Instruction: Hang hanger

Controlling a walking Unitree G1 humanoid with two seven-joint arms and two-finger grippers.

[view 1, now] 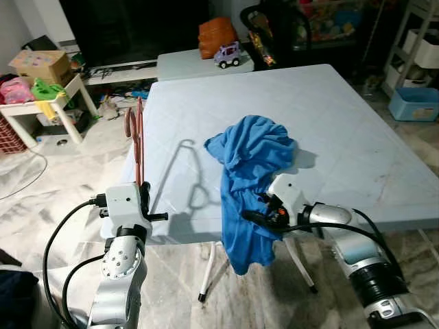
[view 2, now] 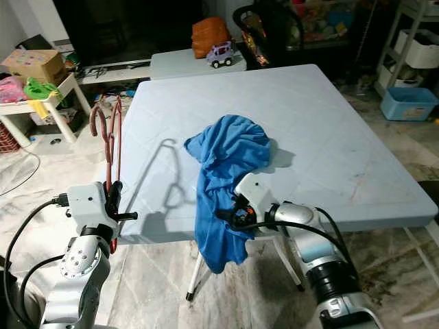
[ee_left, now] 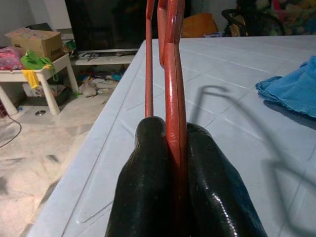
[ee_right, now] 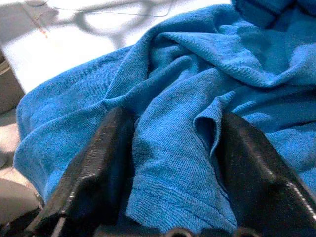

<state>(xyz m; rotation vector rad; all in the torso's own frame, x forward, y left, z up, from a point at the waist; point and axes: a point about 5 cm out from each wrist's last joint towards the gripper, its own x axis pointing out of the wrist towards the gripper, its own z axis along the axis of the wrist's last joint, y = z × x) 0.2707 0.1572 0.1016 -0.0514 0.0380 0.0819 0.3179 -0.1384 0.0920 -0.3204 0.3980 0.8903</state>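
A red hanger (view 1: 138, 140) stands upright beside the left front corner of the pale blue table (view 1: 343, 123). My left gripper (ee_left: 175, 148) is shut on one of its sloping arms, and its hook points up. A blue shirt (view 1: 254, 147) lies crumpled on the table's front middle and drapes down over the front edge. My right gripper (ee_right: 173, 148) is at the part on the table, just inside the edge. Its two black fingers (ee_right: 98, 163) are open, one on each side of a loose fold of the cloth.
Behind the table stands a lower one with a toy car (view 1: 228, 55) and an orange bag (view 1: 218, 35). A small white table with a cardboard box (view 1: 41, 65) is at far left. A blue bin (view 1: 415, 103) sits at far right. Folding table legs (view 1: 206, 274) are below.
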